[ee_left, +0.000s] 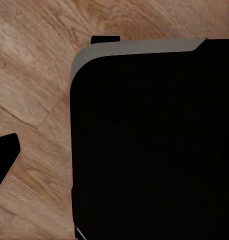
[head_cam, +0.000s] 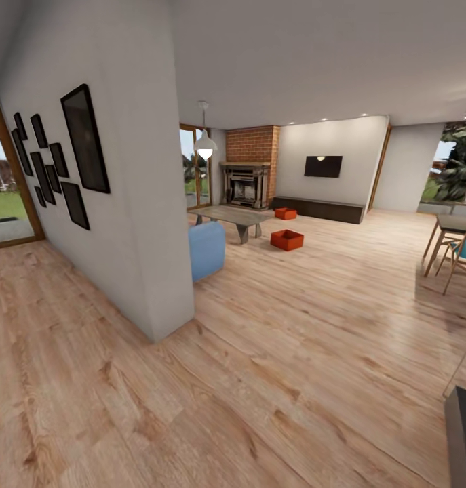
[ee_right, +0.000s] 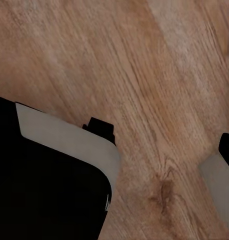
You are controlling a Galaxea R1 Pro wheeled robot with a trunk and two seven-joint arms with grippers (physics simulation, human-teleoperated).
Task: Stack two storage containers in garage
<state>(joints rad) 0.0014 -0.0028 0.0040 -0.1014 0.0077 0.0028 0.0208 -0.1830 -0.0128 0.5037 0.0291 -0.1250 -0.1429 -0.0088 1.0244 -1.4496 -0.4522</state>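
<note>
Two orange-red storage containers stand on the living room's light wood planks, far ahead in the head view. The nearer container (head_cam: 287, 239) is just right of the grey coffee table (head_cam: 233, 217). The farther container (head_cam: 285, 213) lies in front of the long dark bench (head_cam: 321, 209). In the left wrist view my left gripper (ee_left: 114, 170) hangs over the planks beside the robot's black body, one dark finger (ee_left: 4, 161) at the frame's edge. My right gripper (ee_right: 114, 185) also hangs over the planks, one grey finger (ee_right: 218, 187) showing. Both hold nothing.
A white partition wall (head_cam: 148, 203) with black picture frames juts out at the left. The end of a blue sofa (head_cam: 207, 249) sticks out behind it. A brick fireplace (head_cam: 249, 173) stands at the back. Wooden chairs (head_cam: 456, 254) and a table sit at the right.
</note>
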